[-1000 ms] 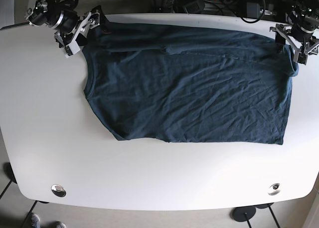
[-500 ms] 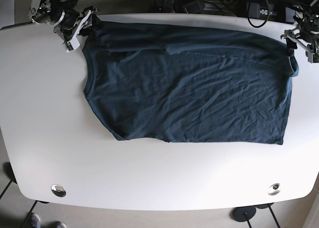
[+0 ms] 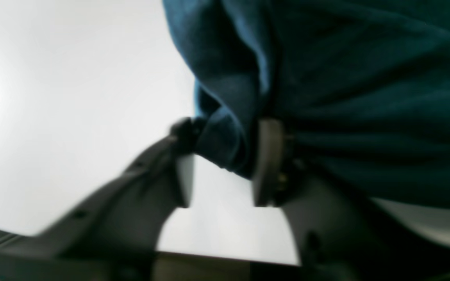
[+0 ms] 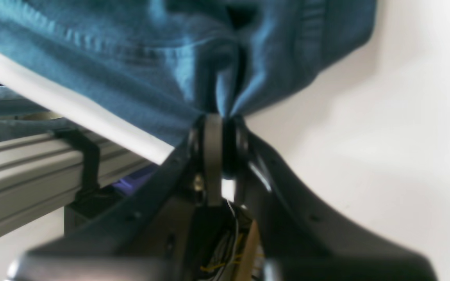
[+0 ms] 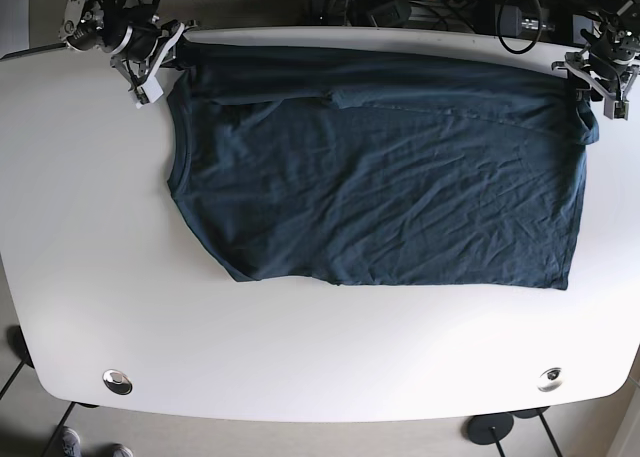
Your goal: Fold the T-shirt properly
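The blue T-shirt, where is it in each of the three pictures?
Base view: the T-shirt lies spread across the middle of the table.
Left wrist view: it fills the top right.
Right wrist view: it hangs across the top.
Shared landmark: the white table.

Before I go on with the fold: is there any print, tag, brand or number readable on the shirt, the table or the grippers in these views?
None can be read.
T-shirt: plain dark blue, no print or label showing.
Table: bare white, no markings.
Left gripper and right gripper: blurred, no lettering legible.
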Controlling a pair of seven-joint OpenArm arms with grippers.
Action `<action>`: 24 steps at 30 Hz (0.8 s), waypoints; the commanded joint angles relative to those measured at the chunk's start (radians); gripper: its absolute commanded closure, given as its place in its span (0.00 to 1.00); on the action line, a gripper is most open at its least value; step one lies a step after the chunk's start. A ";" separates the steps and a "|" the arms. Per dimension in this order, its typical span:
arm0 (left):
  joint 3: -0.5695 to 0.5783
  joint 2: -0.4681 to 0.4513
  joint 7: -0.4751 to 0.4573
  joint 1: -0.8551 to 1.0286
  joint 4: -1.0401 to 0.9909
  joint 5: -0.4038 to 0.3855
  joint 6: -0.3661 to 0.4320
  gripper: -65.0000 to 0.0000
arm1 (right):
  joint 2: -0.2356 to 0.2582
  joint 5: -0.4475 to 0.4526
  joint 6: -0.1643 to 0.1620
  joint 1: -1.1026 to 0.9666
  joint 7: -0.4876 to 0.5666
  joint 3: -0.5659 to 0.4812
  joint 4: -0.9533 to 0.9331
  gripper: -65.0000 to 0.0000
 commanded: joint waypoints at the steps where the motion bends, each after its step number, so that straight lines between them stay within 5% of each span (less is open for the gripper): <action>1: -0.013 -0.023 -0.006 0.000 0.023 0.031 0.010 0.92 | 0.013 -0.014 -0.002 0.004 -0.002 0.009 0.010 0.98; 6: -0.053 -0.021 0.005 0.025 0.181 0.028 0.010 0.95 | 0.058 -0.015 -0.002 0.034 -0.002 0.011 0.010 0.98; 16: -0.130 -0.077 0.200 0.040 0.284 0.033 0.010 0.93 | 0.139 -0.017 -0.002 0.037 -0.002 0.012 0.004 0.98; 18: -0.127 -0.077 0.201 0.040 0.288 0.033 0.010 0.79 | 0.139 -0.015 -0.002 0.031 -0.002 0.012 0.012 0.98; 20: -0.131 -0.075 0.201 0.040 0.291 0.034 0.010 0.54 | 0.135 -0.003 -0.002 0.023 -0.003 0.011 0.014 0.96; 22: -0.131 -0.075 0.201 0.040 0.291 0.034 0.010 0.53 | 0.133 0.043 -0.002 0.000 -0.003 0.008 0.040 0.91; 24: -0.131 -0.075 0.201 0.040 0.291 0.034 0.010 0.60 | 0.128 0.095 -0.002 -0.014 -0.006 0.002 0.075 0.75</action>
